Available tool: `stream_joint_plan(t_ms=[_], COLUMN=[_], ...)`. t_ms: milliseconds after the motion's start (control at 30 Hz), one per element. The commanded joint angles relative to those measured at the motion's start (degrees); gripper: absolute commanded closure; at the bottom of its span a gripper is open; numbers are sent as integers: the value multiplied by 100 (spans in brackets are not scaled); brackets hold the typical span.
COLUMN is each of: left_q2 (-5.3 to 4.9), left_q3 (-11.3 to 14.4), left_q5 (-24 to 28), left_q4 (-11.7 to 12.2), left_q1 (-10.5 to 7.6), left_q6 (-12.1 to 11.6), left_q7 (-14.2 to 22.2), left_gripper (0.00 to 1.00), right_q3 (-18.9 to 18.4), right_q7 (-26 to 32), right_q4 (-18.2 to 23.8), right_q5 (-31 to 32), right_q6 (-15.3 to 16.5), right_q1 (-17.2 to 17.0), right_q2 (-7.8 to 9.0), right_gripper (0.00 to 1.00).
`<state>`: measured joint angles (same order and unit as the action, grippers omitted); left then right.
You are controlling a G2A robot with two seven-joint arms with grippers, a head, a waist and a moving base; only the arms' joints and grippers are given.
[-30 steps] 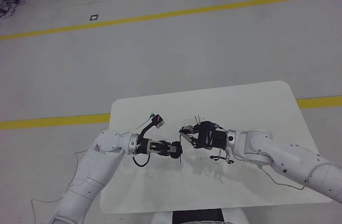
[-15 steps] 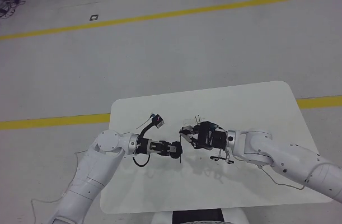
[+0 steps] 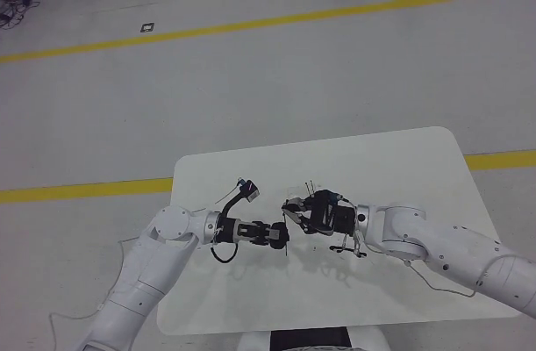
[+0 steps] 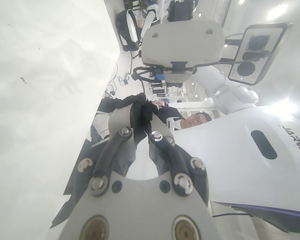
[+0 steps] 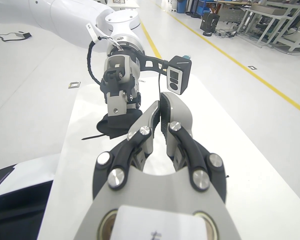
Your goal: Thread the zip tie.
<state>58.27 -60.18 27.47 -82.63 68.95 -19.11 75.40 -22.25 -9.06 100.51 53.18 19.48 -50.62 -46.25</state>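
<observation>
Left gripper (image 4: 143,109); right gripper (image 5: 160,107); both closed

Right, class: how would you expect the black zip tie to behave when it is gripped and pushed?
Probably springy, not limp: the zip tie juts almost straight out from the left tool. Likely very light, being so thin. It may bow if pushed end-on.

White table (image 3: 408,167), top smooth and matt. Right gripper (image 5: 160,112) in brushed grey metal with matt black plastic links and bright steel pins, its pads (image 5: 165,116) ribbed black rubber (the left gripper (image 4: 142,111) has tips wrapped in what looks like black cloth). Zip tie (image 5: 91,137): thin, smooth black plastic.
</observation>
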Motion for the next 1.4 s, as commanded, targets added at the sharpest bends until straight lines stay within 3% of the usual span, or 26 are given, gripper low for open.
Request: stream_joint_plan(t_ms=[0,200,567,1367], left_q2=[-9,-37,-86,-121], left_q3=[2,4,-6,-3], left_q5=[14,46,86,164], left_q4=[-8,-27,-102,-213], left_q1=[1,12,37,41], left_q6=[-7,-32,-37,-37], left_q7=[-10,-54,-100,-85], left_gripper=[100,100,100,100], right_q3=[5,2,53,354], right_q7=[-7,-13,-551,-269], right_q4=[-13,-42,-161,-250], right_q5=[-3,-51,-803,-1084], right_q6=[0,0,0,0], right_q1=[1,-10,-111,163], right_q2=[-2,0,9,23], right_gripper=[100,100,100,100])
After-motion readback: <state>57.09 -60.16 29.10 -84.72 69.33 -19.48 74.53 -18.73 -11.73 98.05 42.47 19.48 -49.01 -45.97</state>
